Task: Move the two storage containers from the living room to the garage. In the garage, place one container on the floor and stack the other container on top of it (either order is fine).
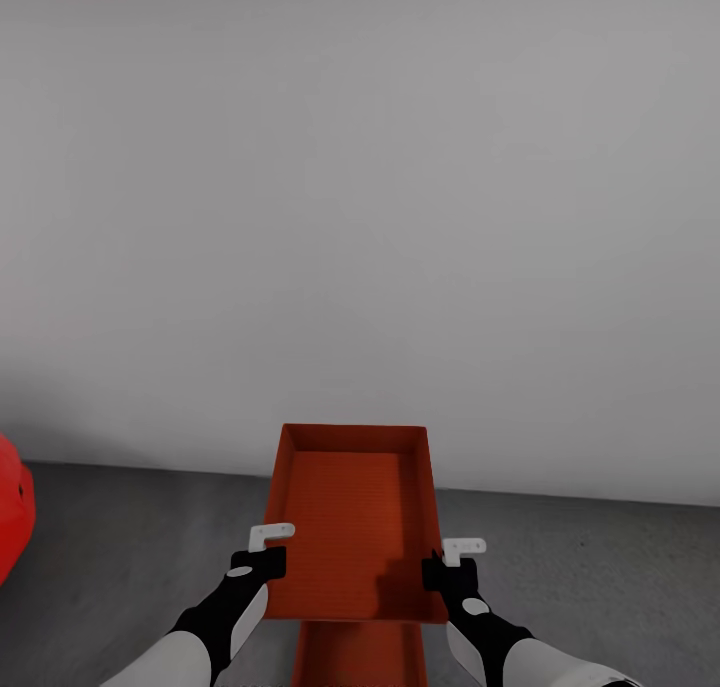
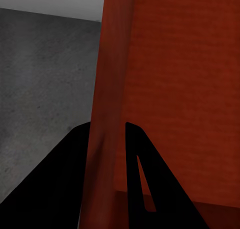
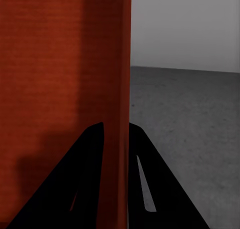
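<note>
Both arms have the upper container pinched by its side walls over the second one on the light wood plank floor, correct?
One slip: the floor is mottled grey concrete, not wood planks, as the head view shows. The rest holds: left gripper and right gripper each have jaws astride a side wall of the upper container, above the second container.

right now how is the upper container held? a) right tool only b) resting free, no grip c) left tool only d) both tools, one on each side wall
d: the left tool and right tool each pinch a side wall of the upper container.
</note>
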Tool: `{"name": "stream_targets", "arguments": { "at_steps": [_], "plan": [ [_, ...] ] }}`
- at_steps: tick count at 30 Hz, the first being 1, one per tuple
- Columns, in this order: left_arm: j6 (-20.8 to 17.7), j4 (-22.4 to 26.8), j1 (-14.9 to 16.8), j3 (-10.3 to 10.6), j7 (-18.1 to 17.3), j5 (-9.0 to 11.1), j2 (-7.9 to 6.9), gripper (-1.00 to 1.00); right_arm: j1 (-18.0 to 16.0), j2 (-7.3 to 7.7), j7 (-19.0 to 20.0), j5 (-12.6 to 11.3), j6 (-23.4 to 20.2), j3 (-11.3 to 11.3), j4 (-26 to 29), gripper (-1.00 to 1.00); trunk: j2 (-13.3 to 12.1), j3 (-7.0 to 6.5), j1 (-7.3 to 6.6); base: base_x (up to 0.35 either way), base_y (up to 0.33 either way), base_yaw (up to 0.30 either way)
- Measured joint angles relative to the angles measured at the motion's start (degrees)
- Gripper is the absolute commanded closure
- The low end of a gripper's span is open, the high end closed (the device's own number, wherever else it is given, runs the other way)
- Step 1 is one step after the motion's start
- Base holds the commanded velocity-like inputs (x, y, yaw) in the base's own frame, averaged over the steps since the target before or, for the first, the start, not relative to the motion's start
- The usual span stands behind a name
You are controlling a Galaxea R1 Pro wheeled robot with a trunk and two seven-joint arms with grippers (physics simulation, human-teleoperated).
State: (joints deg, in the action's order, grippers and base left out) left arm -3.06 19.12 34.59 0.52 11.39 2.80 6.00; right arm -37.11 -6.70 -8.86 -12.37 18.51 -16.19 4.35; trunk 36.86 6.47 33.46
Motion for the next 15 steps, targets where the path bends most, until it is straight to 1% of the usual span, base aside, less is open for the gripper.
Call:
{"name": "stream_targets", "arguments": {
  "at_steps": [15],
  "plan": [
    [0.0,0.0,0.0,0.0,0.0,0.0,0.0,1.0,0.0,0.0,0.0,0.0,0.0,0.0,0.0,1.0,0.0,1.33,0.0,0.0,0.0,0.0]
  ]
}}
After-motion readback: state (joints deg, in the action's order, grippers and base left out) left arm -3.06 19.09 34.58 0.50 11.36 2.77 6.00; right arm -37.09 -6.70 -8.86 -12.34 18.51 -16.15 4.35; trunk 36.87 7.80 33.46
